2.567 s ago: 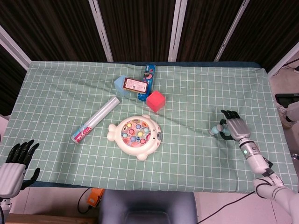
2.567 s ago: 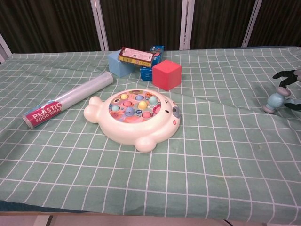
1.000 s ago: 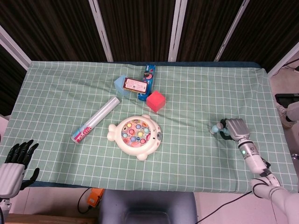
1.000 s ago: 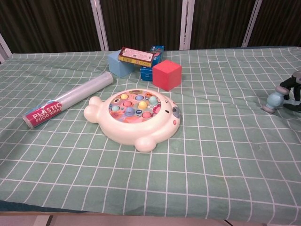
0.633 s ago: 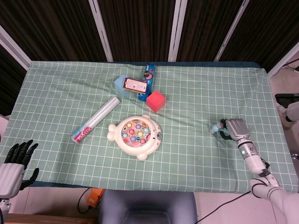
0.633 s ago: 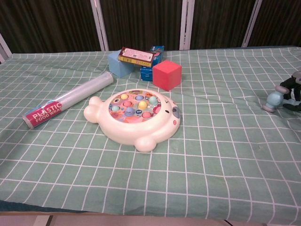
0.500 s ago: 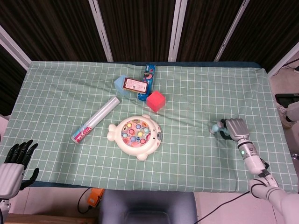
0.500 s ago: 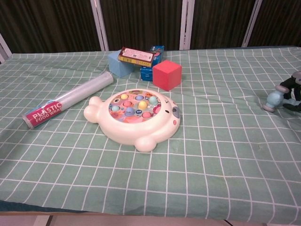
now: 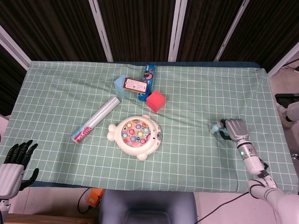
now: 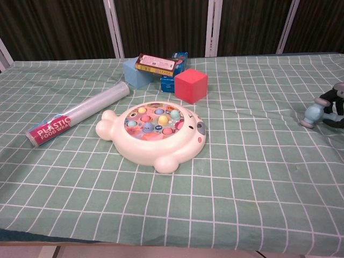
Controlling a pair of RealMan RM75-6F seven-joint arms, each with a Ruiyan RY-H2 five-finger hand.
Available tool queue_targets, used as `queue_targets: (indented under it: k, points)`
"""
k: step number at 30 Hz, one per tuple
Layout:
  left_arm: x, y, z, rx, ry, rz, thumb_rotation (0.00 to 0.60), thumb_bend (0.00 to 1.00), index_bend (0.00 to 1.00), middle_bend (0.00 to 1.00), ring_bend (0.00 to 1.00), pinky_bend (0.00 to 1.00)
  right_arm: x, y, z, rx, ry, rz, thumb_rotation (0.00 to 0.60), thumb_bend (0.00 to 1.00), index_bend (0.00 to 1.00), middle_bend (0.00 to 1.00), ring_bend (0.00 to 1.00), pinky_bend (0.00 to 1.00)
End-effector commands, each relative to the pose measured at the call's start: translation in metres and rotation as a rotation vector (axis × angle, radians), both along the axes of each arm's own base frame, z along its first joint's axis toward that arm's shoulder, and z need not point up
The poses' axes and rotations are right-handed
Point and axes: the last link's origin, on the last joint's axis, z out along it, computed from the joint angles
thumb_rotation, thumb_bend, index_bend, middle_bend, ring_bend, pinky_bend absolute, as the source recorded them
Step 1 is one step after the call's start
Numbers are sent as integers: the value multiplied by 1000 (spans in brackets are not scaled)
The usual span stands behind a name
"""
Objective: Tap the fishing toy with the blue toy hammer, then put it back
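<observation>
- The right hand sits near the right edge of the table, fingers curled around the hammer; in the chest view this hand is cut by the frame edge, dark fingers wrapped on the handle.
- The hammer's pale blue head sticks out from the hand toward the middle of the table, low over the cloth; whether it touches the cloth cannot be told.
- The left hand hangs at the near left corner, above the table level, fingers spread and holding nothing.
- The fishing toy lies near the table's middle, well apart from the hammer: a cream fish-shaped body with a round tray of coloured pieces.
- A red cube stands just behind the fishing toy.
- Behind the cube, a flat box rests across a light blue block and a blue carton.
- A clear roll with a red "plastic food wrap" label lies slantwise to the left of the fishing toy.
- The table is covered with a green cloth ruled in white squares.
- Dark panels with pale uprights stand behind the table.
</observation>
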Motion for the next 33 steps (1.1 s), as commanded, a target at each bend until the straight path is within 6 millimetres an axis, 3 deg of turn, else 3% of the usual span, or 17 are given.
queue_targets:
  k: [1,11,21,28,33]
  points:
    - [0,0,0,1,0,0,600,413,0,0,0,66,1,-1,3,-9,-9,8,600,546,1000,727,805,833]
    - [1,0,-1,-4,-2,-5,600,413,0,0,0,66,24,-3,30,-61,-39,118,600,545,1000,726,805,833]
    - [2,-1,1,-8,-13,-15,600,412,0,0,0,67,81,4,38,-61,-81,247,600,546,1000,727,805,833]
    - [1,-2,3,-9,-20,-17,600,413,0,0,0,67,147,6,26,-20,-98,357,600,546,1000,726,806,833]
    - [0,-2,4,-5,-23,-15,600,412,0,0,0,67,216,9,6,31,-63,471,600,545,1000,726,805,832]
